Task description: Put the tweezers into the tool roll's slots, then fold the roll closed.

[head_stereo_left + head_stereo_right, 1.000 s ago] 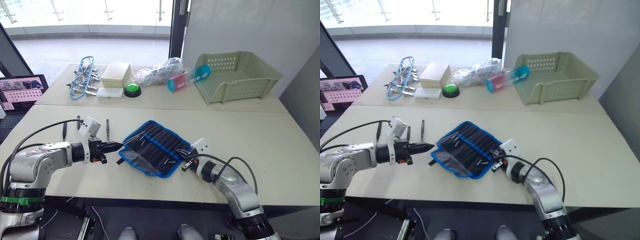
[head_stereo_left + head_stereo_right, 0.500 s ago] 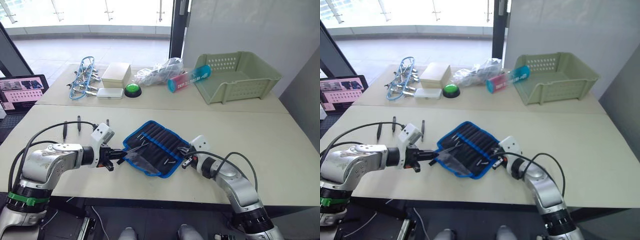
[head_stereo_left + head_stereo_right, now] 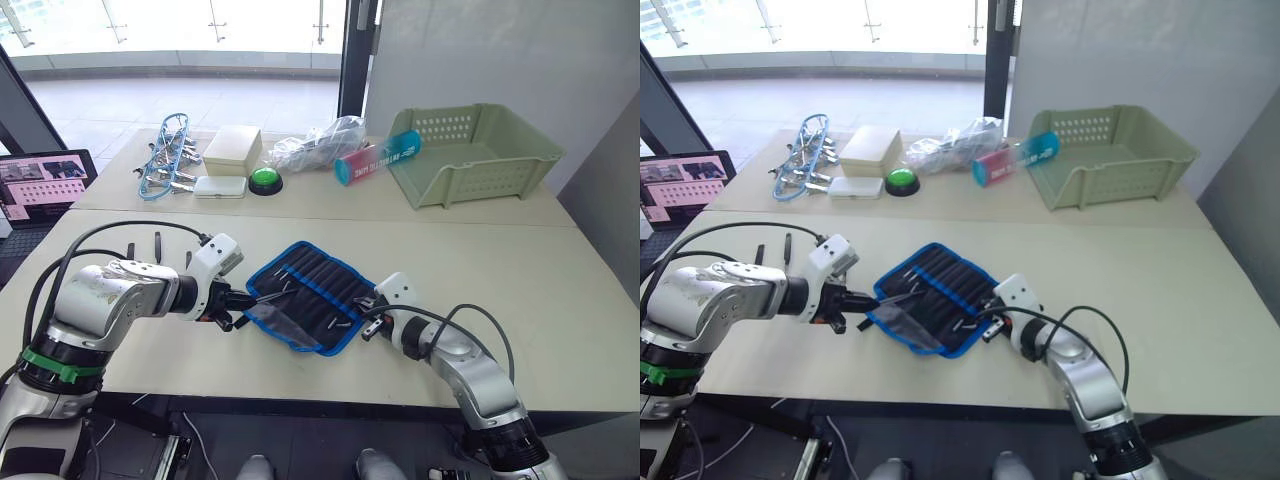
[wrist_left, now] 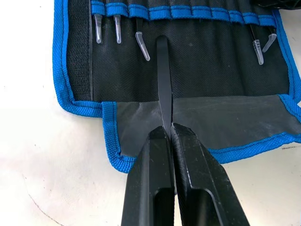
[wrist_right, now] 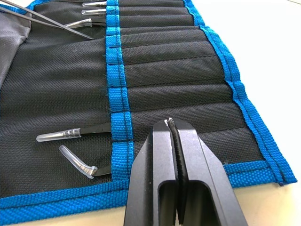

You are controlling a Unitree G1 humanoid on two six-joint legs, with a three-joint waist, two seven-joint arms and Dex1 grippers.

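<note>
The tool roll lies open on the near table, black with blue edging, its slots running across the inner face. My left gripper is at the roll's left end, shut on one black tweezers whose tip lies over the inner face, just short of the slot row. Several tweezers with clear tip caps sit in slots. Three loose tweezers lie on the table to the left. My right gripper is shut, its fingertips on the roll's right end with nothing between them.
On the far table are a blue-framed tool bundle, a white box, a green button, a plastic bag, a teal-and-pink tube and a green basket. A screen stands at far left.
My left gripper has turned and slightly lowered the tweezers above the roll's inner face. My right gripper has stayed at the roll's right end.
</note>
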